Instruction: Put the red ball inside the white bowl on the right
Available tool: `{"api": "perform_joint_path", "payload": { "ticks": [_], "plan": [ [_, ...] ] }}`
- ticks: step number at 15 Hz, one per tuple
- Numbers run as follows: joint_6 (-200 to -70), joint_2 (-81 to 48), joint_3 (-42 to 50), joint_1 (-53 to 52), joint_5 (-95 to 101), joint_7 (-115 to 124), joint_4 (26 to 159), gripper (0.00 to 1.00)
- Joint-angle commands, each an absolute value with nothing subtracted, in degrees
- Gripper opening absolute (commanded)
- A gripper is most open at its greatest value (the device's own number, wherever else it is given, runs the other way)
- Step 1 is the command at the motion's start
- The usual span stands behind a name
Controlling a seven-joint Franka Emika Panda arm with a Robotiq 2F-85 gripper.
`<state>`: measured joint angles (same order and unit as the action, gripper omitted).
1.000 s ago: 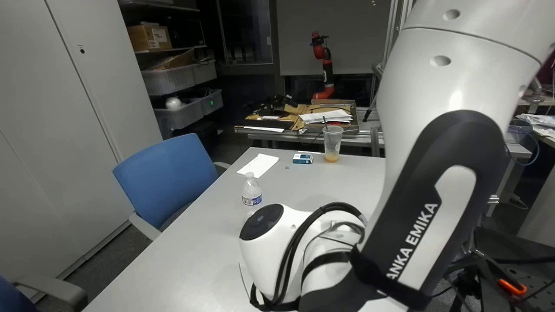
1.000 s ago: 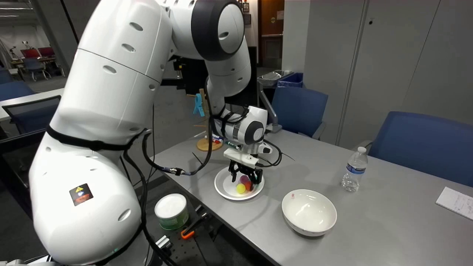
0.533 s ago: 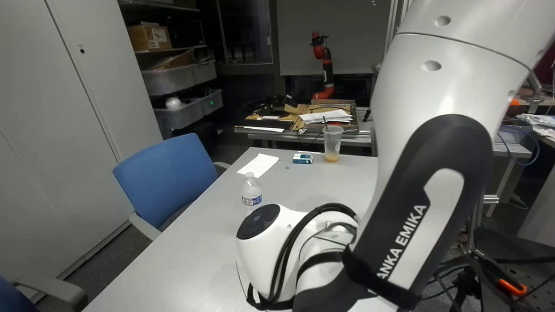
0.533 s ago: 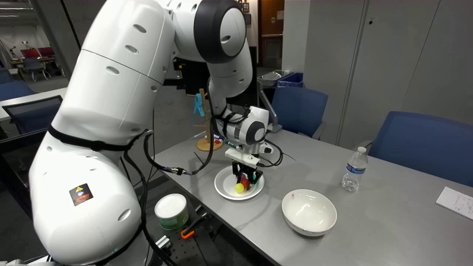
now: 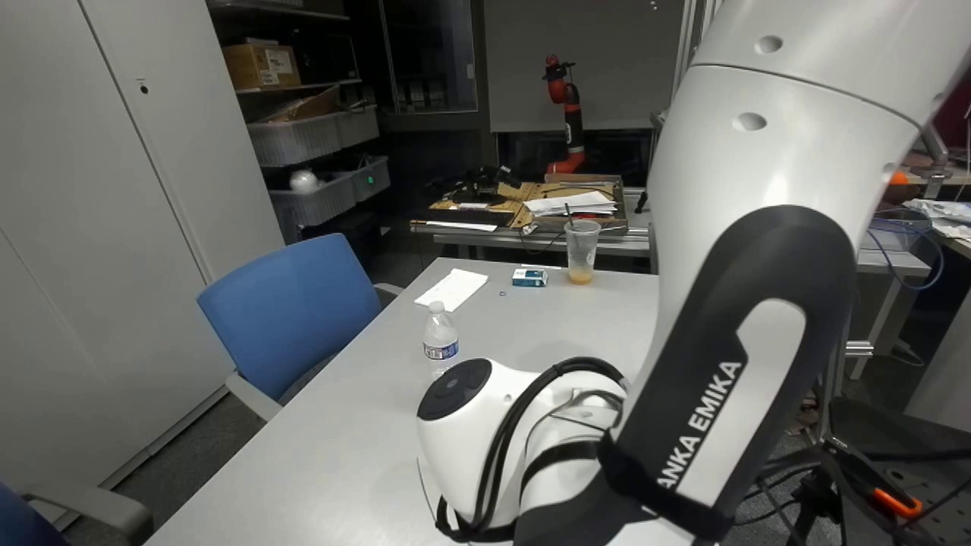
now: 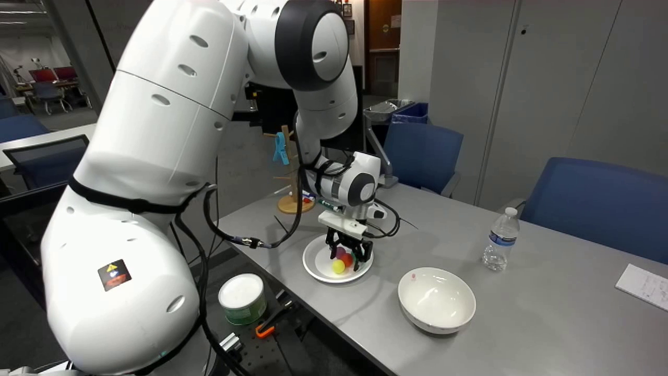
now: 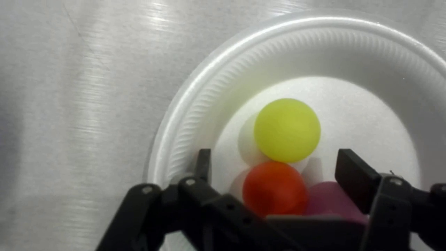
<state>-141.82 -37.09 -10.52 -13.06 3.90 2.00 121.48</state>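
The red ball (image 6: 346, 259) lies on a white foam plate (image 6: 315, 261), touching a purple ball (image 7: 329, 197) and a yellow ball (image 7: 287, 130). The red ball also shows in the wrist view (image 7: 273, 188). My gripper (image 6: 347, 257) points down, low over the plate. In the wrist view the gripper (image 7: 277, 165) is open, its fingers standing apart on either side of the red ball, touching neither side of it. The purple ball is partly hidden by the right finger. The white bowl (image 6: 437, 300) stands on the table to the right of the plate, with a small pink mark inside.
A clear water bottle (image 6: 502, 240) stands behind the bowl. A wooden stand (image 6: 295, 203) is beyond the plate. A bit of green shows beside a finger over the plate. The cup (image 5: 582, 254), small box (image 5: 529, 277) and paper (image 5: 452, 290) lie farther along the table.
The arm shifted slightly. The gripper's fingers drew closer together half a second ago and are now spread wide again. The red and yellow balls have shifted slightly on the plate.
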Motion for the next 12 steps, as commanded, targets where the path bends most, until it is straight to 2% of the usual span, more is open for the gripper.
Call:
{"api": "perform_joint_path", "payload": {
  "ticks": [1, 12],
  "plan": [
    [-141.34, -37.52, -10.05, -14.06, 3.28, 2.83, 121.56, 0.88],
    [-141.83, -37.48, -6.84, -17.67, 9.54, 3.46, 119.53, 0.85]
  ]
}}
